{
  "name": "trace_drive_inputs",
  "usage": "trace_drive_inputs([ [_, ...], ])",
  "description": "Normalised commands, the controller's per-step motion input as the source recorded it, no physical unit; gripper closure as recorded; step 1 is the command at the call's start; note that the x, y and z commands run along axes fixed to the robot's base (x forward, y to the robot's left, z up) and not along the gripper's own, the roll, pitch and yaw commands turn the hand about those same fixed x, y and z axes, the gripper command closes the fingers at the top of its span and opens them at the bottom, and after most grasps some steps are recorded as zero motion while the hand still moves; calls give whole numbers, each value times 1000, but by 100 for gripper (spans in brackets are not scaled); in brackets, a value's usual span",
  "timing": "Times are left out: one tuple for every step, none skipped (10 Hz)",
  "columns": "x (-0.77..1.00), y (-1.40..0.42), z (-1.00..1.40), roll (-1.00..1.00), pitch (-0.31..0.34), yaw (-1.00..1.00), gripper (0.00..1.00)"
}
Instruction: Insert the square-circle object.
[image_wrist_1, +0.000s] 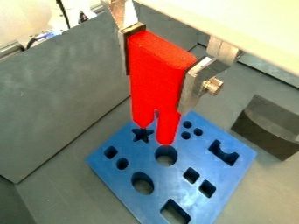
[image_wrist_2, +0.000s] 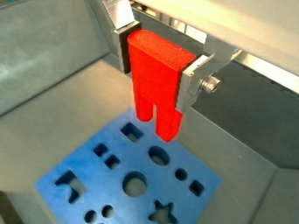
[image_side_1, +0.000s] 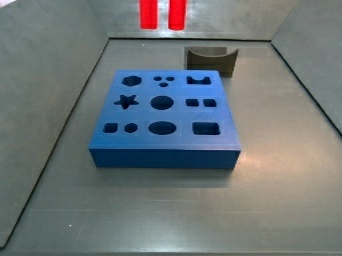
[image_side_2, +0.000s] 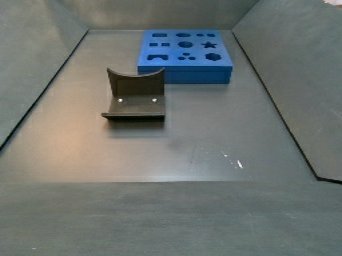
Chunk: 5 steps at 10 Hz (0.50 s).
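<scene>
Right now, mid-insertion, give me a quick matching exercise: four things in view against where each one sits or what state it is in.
Things:
1. square-circle object
2. blue block
3. dark grey block
4. hand

States:
A. lies flat on the floor, shaped holes facing up
B. red, held prongs-down above the holes, not yet inserted
C. stands on the floor apart from the blue block, curved notch up
D. shut on the red piece, above the blue block

Pairs: 1-B, 2-A, 3-C, 4-D
</scene>
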Motion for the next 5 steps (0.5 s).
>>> trace_drive_inputs([
  [-491, -403, -997, 140, -64, 0, 100],
  [-551, -400, -1000, 113, -16, 0, 100],
  [-620, -360, -1000, 101, -3, 63, 100],
  [-531, -69, -1000, 14, -21, 80, 100],
  [-451, 0, -1000, 9, -39, 71, 100],
])
